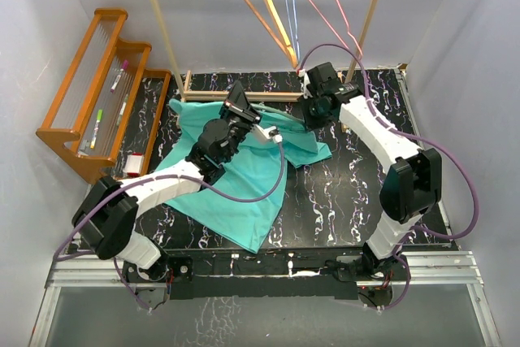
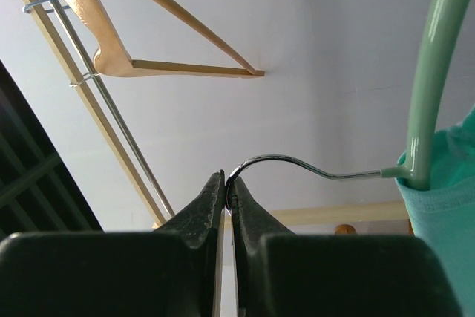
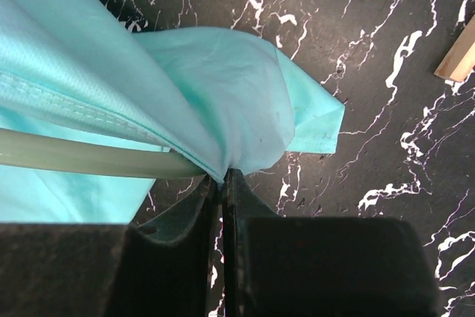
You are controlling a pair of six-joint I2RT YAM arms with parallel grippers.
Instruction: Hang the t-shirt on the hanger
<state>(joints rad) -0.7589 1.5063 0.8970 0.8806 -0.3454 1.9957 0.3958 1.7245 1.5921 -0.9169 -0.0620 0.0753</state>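
Step in hand, as I judge it: drawing the t-shirt (image 3: 223, 79) over one shoulder of the hanger (image 2: 434, 72). My left end effector (image 2: 228, 180) is closed to a narrow slit on the hanger's wire hook (image 2: 282, 159), gripping it near the tip of the curve; my right end effector (image 3: 224, 177) is pinched shut on a fold of the t-shirt, just beside the pale hanger arm that runs under the cloth.

Recommended procedure: hold the hook firm with the left so the frame does not swivel on the thin wire; pull with the right along the hanger arm and outward, not across it, so the cloth slides over the shoulder end rather than bunching against it; pull gently, since a pinch on so small a fold is likely to slip; release only once the cloth sits past the end of the arm.

Appearance: the t-shirt is plain teal-green, thin and softly creased, with a stitched seam close to the hanger arm; part of it drapes over the hanger, and the rest lies spread on the black marbled worktop (image 3: 386, 50), between my two arms in the top view. The hanger is slim, pale mint-green plastic; my left holds its hook end in the air.
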